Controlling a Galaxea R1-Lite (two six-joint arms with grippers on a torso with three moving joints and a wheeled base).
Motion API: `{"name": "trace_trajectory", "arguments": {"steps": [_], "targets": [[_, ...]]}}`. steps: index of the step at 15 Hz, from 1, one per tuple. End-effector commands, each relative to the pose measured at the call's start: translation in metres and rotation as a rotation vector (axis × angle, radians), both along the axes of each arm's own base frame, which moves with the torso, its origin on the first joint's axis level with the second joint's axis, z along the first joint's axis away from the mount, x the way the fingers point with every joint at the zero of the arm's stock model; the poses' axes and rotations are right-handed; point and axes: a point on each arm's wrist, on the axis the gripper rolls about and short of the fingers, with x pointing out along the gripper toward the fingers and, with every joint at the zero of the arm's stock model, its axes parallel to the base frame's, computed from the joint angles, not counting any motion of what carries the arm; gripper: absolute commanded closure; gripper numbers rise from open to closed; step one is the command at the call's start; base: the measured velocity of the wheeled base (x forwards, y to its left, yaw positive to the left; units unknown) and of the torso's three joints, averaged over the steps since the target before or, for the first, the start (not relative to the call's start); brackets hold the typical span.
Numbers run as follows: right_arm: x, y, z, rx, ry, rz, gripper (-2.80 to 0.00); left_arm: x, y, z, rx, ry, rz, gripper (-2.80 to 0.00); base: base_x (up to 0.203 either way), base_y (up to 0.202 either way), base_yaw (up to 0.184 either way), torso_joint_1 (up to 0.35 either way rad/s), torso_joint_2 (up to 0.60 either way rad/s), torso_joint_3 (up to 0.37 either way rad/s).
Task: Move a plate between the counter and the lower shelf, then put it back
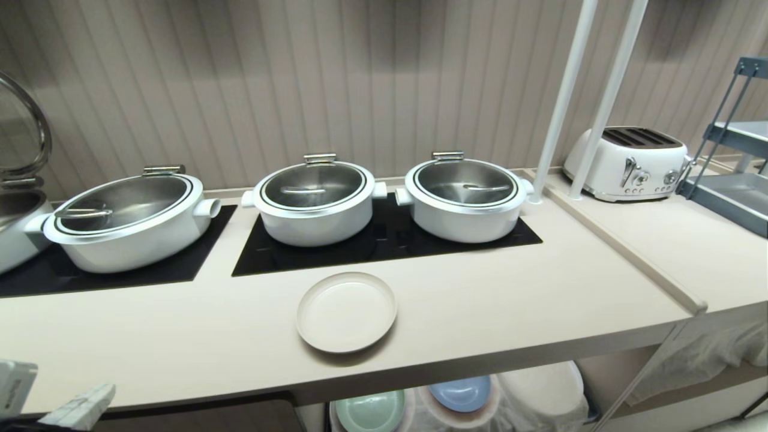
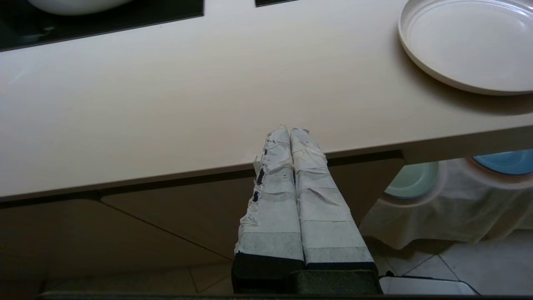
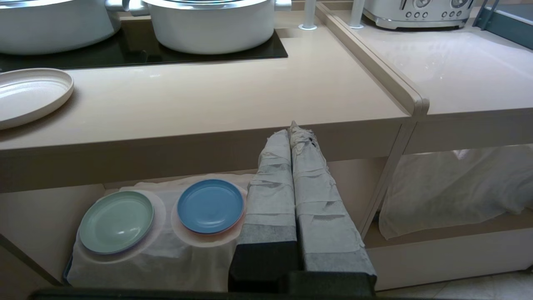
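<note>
Head view is showing me the round matte cream plate (image 1: 346, 311) lying flat on the long pale beige counter (image 1: 510, 300), near its front edge, at six o'clock from the middle white lidded pot (image 1: 313, 198). My left gripper (image 2: 290, 130) is hovering by the counter's edge at eight o'clock from the plate, taped fingers pressed together, holding nothing. My right gripper (image 3: 295, 130) is sitting closed and empty before the lower shelf (image 3: 37, 212), beside the blue plate (image 3: 210, 206) and mint-green plate (image 3: 116, 221).
</note>
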Motion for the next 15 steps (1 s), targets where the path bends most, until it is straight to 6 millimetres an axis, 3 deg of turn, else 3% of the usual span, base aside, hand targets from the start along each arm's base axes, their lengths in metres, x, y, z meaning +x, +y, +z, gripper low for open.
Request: {"name": "trace_trajectory", "arguments": {"steps": [1, 5, 8, 15], "targets": [[0.0, 0.0, 0.0, 0.0, 0.0, 0.0, 0.0, -0.026, 0.007, -0.001, 0.007, -0.087, 0.059, 0.0, 0.0, 0.0, 0.0, 0.0, 0.0, 0.0], [0.0, 0.0, 0.0, 0.0, 0.0, 0.0, 0.0, -0.064, 0.008, -0.013, 0.003, -0.223, 0.072, 0.0, 0.0, 0.0, 0.0, 0.0, 0.0, 0.0], [0.0, 0.0, 0.0, 0.0, 0.0, 0.0, 0.0, -0.067, 0.006, -0.019, -0.004, -0.19, 0.034, 0.0, 0.0, 0.0, 0.0, 0.0, 0.0, 0.0], [0.0, 0.0, 0.0, 0.0, 0.0, 0.0, 0.0, -0.089, 0.005, -0.032, -0.103, -0.362, -0.053, 0.0, 0.0, 0.0, 0.0, 0.0, 0.0, 0.0]]}}
